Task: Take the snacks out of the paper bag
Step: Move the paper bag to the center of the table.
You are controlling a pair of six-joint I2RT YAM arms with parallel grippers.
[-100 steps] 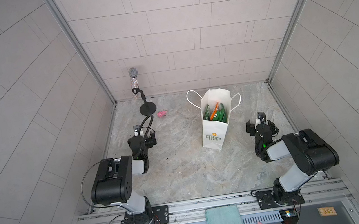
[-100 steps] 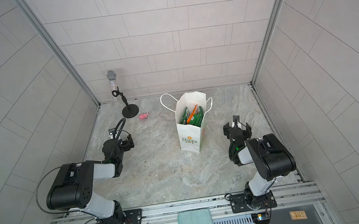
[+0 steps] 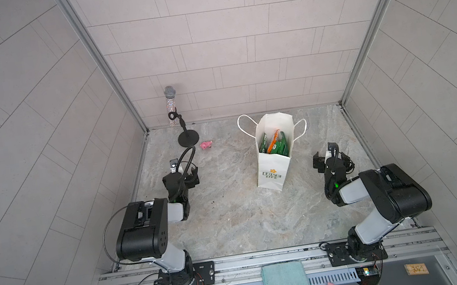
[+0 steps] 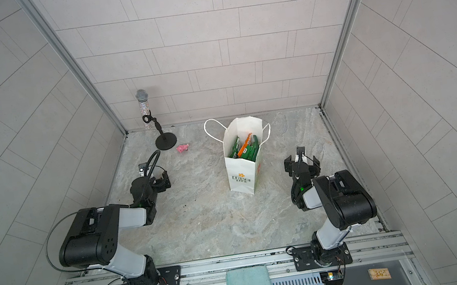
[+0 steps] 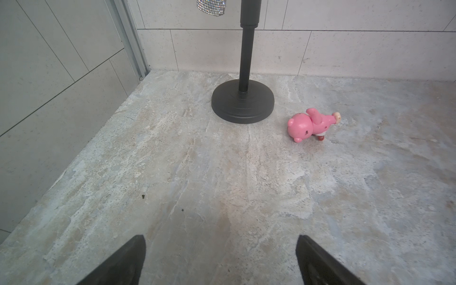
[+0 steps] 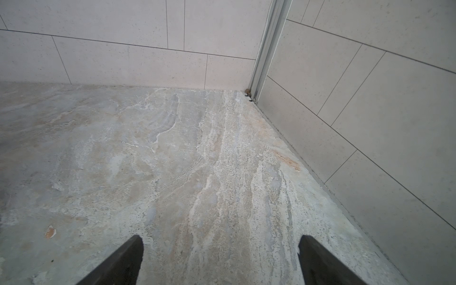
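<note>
Both top views: nothing is out yet. All snacks (image 3: 274, 144) stand inside the upright white paper bag (image 3: 271, 170) mid-table: glossy green packets, one orange. Arms well apart from it.
Left wrist: left gripper (image 5: 219, 237) jaws wide, empty, over the marbled stone table (image 5: 172, 172). Pink plastic pig (image 5: 312, 124) lies beside the round black stand base (image 5: 243, 101).
Right wrist: right gripper (image 6: 220, 237) jaws wide, empty, facing the tiled corner.

Pink pig toy (image 5: 312, 124), seemingly on its side, beside microphone stand (image 5: 243, 103).

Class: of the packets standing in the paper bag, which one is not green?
The orange packet, standing between the green packets in the paper bag.
</note>
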